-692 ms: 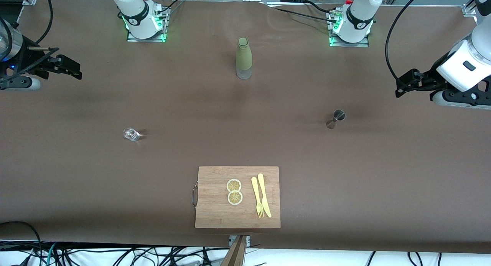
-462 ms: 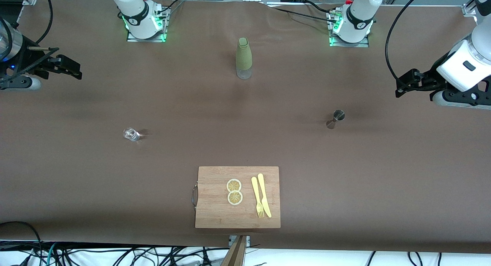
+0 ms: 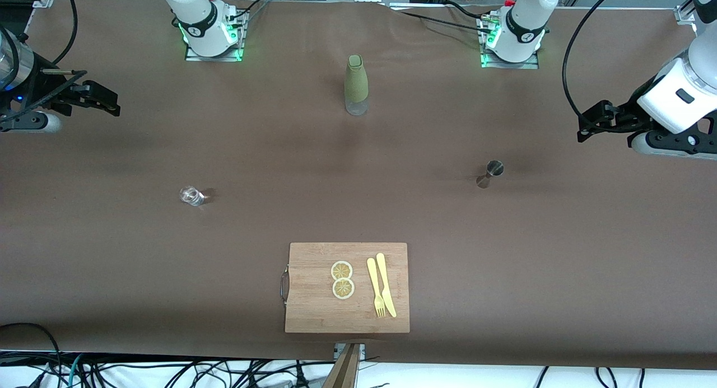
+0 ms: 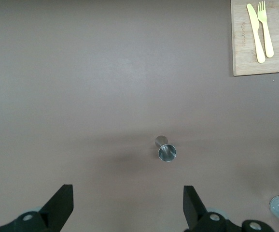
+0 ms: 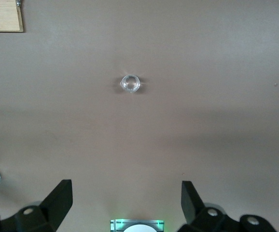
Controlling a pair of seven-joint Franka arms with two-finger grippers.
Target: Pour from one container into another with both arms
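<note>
Two grippers hang above the two ends of the brown desk (image 3: 504,253), both with jaws spread wide and holding nothing. The left gripper (image 3: 585,127) is over the desk's edge at the left arm's end, and the right gripper (image 3: 109,103) is over the edge at the right arm's end.

Taking the green bottle (image 3: 356,84) as landmark, which stands upright between the two arm bases: the steel jigger (image 3: 489,174) stands nearer to the front camera than the bottle, toward the left arm's end. The small clear glass (image 3: 191,196) also stands nearer to the camera than the bottle, toward the right arm's end. The wooden cutting board (image 3: 313,298) lies much nearer to the camera than the bottle, at the desk's front edge; it carries two lemon slices (image 3: 342,279), a yellow fork (image 3: 375,287) and a yellow knife (image 3: 386,284).

Wide bare desk surrounds the jigger and the glass, and each gripper is well apart from them.
</note>
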